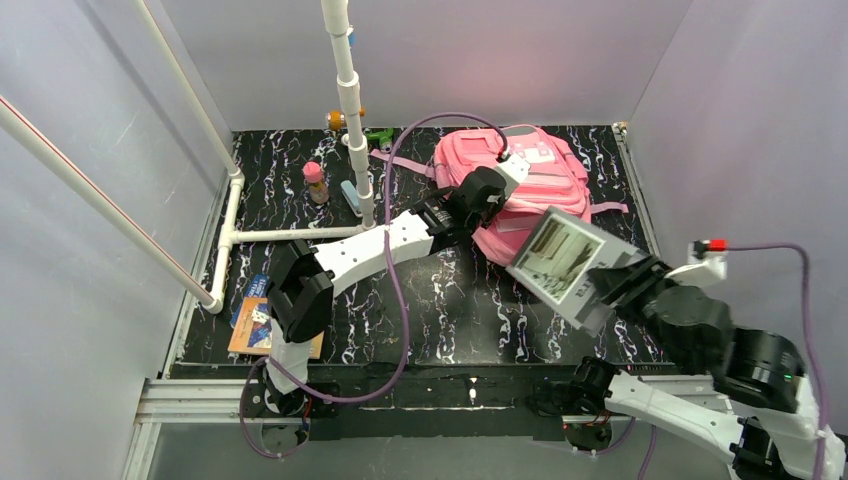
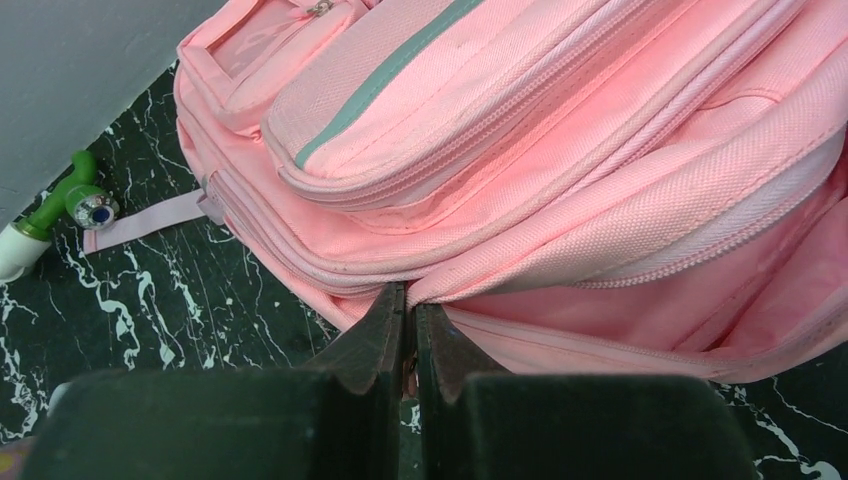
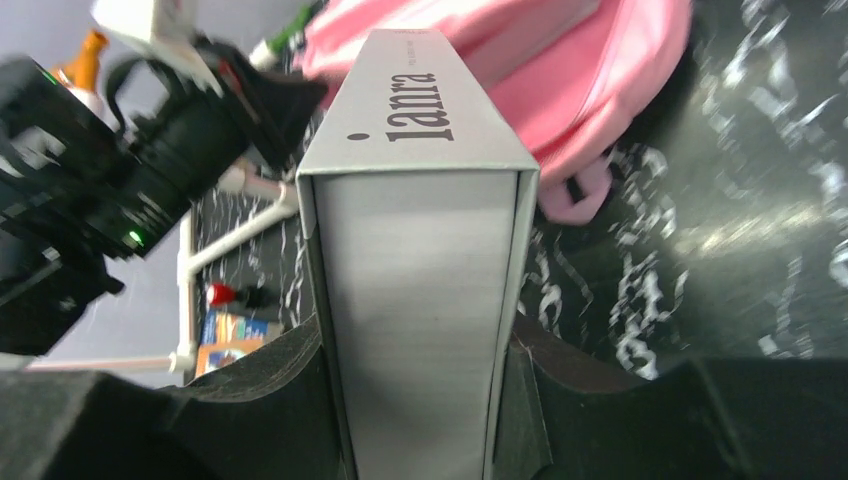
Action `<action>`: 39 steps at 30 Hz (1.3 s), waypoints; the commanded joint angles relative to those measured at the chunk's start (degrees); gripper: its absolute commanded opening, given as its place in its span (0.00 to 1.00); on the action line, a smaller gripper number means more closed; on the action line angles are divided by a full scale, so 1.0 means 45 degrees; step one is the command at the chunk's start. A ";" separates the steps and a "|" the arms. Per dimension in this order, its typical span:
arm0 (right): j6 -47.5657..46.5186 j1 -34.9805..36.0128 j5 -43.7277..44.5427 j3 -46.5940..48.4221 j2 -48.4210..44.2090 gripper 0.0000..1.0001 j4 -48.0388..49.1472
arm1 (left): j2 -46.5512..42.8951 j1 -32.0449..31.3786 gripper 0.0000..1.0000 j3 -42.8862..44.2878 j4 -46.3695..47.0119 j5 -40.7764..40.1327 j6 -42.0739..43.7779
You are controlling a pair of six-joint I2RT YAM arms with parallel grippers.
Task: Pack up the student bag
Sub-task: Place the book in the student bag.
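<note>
The student bag (image 1: 535, 180), a large pink backpack, lies at the back right of the black marbled table; its zip pockets fill the left wrist view (image 2: 560, 150). My left gripper (image 1: 497, 190) is at the bag's near left edge, shut with its tips (image 2: 410, 300) pinching the pink fabric rim of an open compartment. My right gripper (image 1: 612, 285) is shut on a grey box (image 1: 560, 258) held in the air just in front of the bag. The box (image 3: 420, 280), printed with dark letters, sits squarely between both fingers, its far end towards the bag (image 3: 560, 90).
A white pipe frame (image 1: 350, 100) stands at the back left. Near it are a pink bottle (image 1: 316, 182), a blue item (image 1: 352, 197), an orange item (image 1: 340, 120) and a green toy (image 2: 75, 195). A colourful book (image 1: 255, 325) lies at the front left.
</note>
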 commanded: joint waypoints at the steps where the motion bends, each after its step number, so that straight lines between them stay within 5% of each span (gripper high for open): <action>1: 0.2001 0.0092 -0.2606 -0.2260 -0.0059 0.01 0.3344 | -0.1494 0.0064 0.00 0.0867 -0.0309 0.0006 -0.0397; 4: 0.2778 0.0092 -0.3339 -0.3672 -0.0023 0.01 0.4882 | -0.1718 0.0064 0.00 0.0926 -0.0367 0.0168 -0.0335; 10: 0.5131 0.0092 -0.1736 -0.5118 -0.0789 0.01 0.5769 | -0.2345 0.0064 0.00 0.0468 -0.0310 0.0266 -0.0286; 19: 0.9456 0.0092 0.0198 -0.6800 -0.2435 0.01 0.4872 | -0.3856 0.0064 0.00 -0.0609 -0.0255 0.0726 -0.0414; 28: 1.1174 0.0092 0.1676 -0.6803 -0.3303 0.01 0.3944 | -0.4847 0.0064 0.00 -0.1714 0.0093 0.1439 -0.0842; 39: 0.9548 0.0092 0.3601 -0.8242 -0.0648 0.01 0.9286 | -0.6203 0.0122 0.00 -0.3605 0.0144 0.3161 -0.2539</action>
